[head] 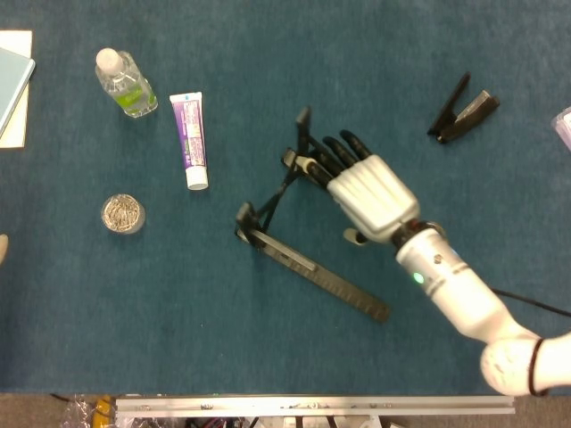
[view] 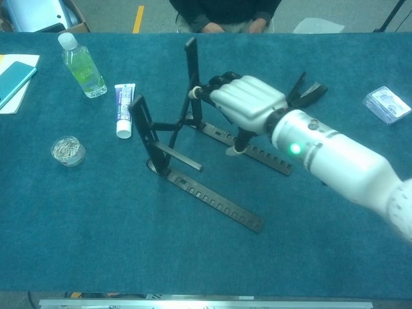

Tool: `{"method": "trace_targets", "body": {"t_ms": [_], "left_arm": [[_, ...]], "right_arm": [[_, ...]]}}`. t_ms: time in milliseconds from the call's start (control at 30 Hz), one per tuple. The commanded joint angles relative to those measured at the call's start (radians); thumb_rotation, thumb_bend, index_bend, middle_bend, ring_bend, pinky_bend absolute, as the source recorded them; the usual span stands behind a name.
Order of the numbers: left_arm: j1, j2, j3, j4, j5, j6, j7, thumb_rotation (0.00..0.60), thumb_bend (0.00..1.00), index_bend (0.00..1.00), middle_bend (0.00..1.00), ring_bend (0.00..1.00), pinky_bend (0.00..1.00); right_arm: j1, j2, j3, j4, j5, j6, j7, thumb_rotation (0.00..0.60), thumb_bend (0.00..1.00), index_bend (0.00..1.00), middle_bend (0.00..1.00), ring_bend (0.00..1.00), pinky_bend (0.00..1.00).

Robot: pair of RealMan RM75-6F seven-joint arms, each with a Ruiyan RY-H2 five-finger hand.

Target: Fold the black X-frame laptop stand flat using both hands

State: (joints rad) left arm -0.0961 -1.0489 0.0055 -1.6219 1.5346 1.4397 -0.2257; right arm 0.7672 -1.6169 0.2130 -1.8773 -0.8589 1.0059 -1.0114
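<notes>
The black X-frame laptop stand (head: 284,198) lies mid-table. In the chest view its two upper arms (view: 190,71) stand nearly upright, while the notched base rails (view: 215,205) lie flat on the cloth. My right hand (head: 368,193) reaches in from the right, and its fingers (view: 215,82) press against the far raised arm. Its thumb (view: 235,149) hangs apart below, touching nothing. Of my left hand, only a pale tip (head: 4,247) shows at the left edge of the head view; its fingers are hidden.
A clear bottle (head: 125,82) and a toothpaste tube (head: 189,141) lie at the far left. A tin of clips (head: 122,215) sits nearer, and a teal notebook (view: 16,80) is at the left edge. A black stapler (head: 461,111) and a card pack (view: 386,104) lie at the right.
</notes>
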Motion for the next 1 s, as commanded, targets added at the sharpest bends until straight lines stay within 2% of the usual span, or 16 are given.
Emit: {"method": "trace_targets", "body": {"t_ms": [33, 400, 700, 1000], "left_arm": [[0.000, 0.001, 0.001, 0.000, 0.002, 0.001, -0.001, 0.600, 0.34, 0.00, 0.00, 0.00, 0.00], [0.006, 0.003, 0.004, 0.000, 0.005, 0.007, -0.004, 0.600, 0.34, 0.00, 0.00, 0.00, 0.00], [0.008, 0.005, 0.006, 0.003, 0.011, 0.011, -0.010, 0.600, 0.34, 0.00, 0.00, 0.00, 0.00], [0.003, 0.000, 0.008, -0.009, 0.020, 0.007, 0.008, 0.600, 0.34, 0.00, 0.00, 0.00, 0.00]], "right_arm": [[0.045, -0.032, 0.021, 0.038, 0.036, 0.004, -0.003, 0.600, 0.07, 0.03, 0.14, 0.02, 0.01], [0.119, -0.067, 0.026, 0.105, 0.087, 0.019, 0.037, 0.600, 0.07, 0.03, 0.14, 0.02, 0.01], [0.101, -0.008, -0.040, 0.039, 0.038, 0.071, 0.084, 0.600, 0.07, 0.03, 0.14, 0.02, 0.01], [0.088, 0.033, -0.090, 0.001, 0.010, 0.077, 0.136, 0.600, 0.08, 0.03, 0.14, 0.02, 0.01]]}}
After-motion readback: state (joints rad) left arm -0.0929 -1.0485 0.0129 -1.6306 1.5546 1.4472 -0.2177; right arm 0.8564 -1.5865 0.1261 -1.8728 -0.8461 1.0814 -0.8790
